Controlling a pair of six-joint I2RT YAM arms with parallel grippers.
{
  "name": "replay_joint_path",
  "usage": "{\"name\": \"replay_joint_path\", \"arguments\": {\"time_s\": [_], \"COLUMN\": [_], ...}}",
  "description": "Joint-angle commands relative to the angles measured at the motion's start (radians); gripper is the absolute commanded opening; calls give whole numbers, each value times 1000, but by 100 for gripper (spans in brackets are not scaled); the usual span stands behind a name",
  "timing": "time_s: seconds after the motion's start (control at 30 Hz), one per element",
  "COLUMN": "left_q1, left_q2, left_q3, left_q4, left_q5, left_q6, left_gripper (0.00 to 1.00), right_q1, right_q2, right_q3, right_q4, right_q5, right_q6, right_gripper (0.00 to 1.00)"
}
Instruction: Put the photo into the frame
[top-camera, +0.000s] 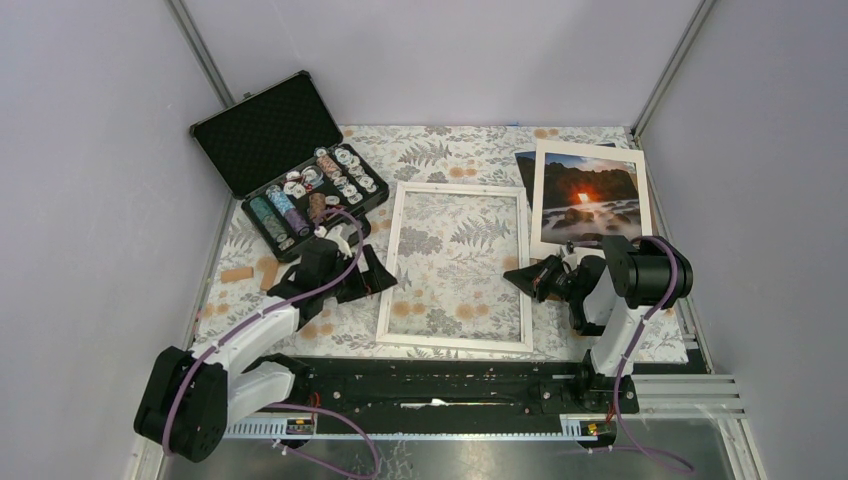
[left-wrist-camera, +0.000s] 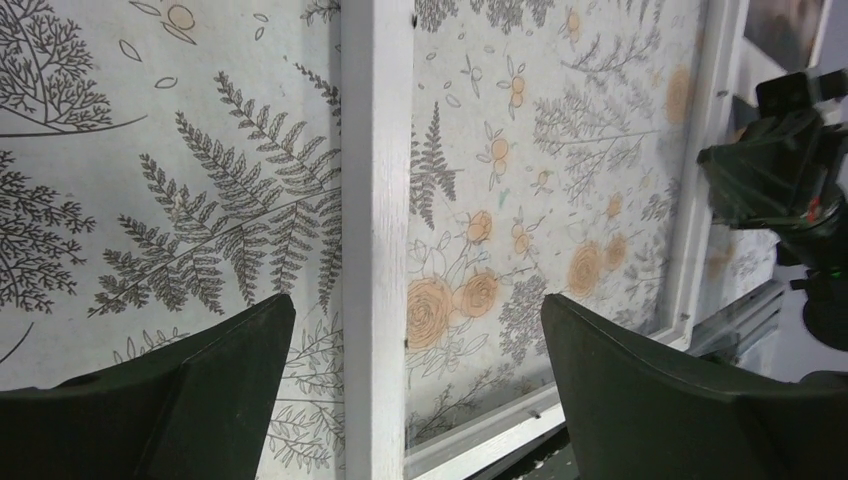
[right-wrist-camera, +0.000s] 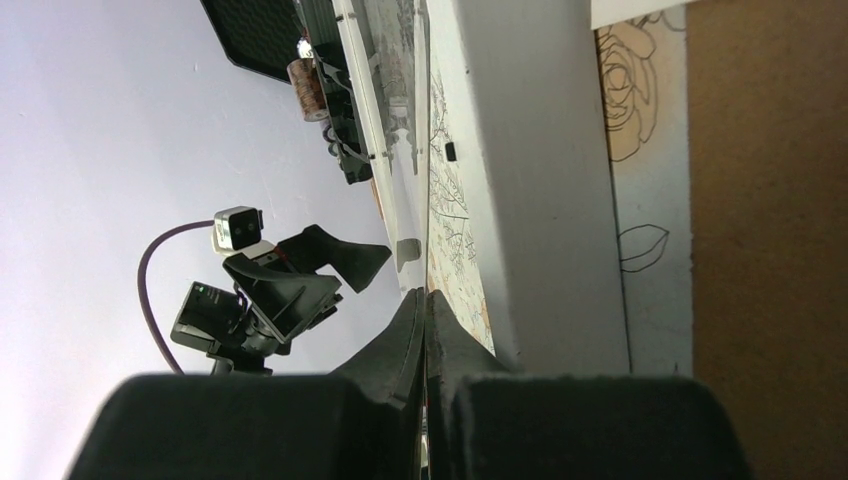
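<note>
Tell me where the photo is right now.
In the top view, the photo lies flat in the far right corner, just right of the frame and beyond the right gripper; it is not inside the frame.

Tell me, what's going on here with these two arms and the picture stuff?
Two robot arms are meant to put a photo into a frame. The white frame lies flat and empty in the middle of the table. The left gripper is open, with the frame's left rail between its fingers. The right gripper is shut on nothing, its tip beside the frame's right rail. The photo lies at the far right, outside the frame, with neither gripper on it.
</note>
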Motion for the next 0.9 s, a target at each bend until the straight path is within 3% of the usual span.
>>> {"name": "replay_joint_path", "arguments": {"time_s": [0.0, 0.17, 0.33, 0.47, 0.87], "left_q1": [38, 115, 120, 119, 118], "left_q2": [16, 102, 164, 184, 257], "left_q3": [-8, -54, -45, -46, -74], "left_q4": [93, 213, 253, 282, 350], "left_q5": [26, 158, 189, 193, 235], "left_q6": [-48, -117, -124, -131, -138], "left_gripper": [98, 71, 53, 47, 36], "right_q1": [19, 19, 19, 19, 19], "right_q2": [-31, -94, -177, -207, -216], "right_q3": [6, 17, 38, 64, 84], "right_q4": [-17, -146, -299, -413, -456], "right_q5": [-77, -80, -81, -68, -40], "right_q6": [-35, -102, -162, -236, -302], "right_gripper": [0, 0, 0, 0, 0]}}
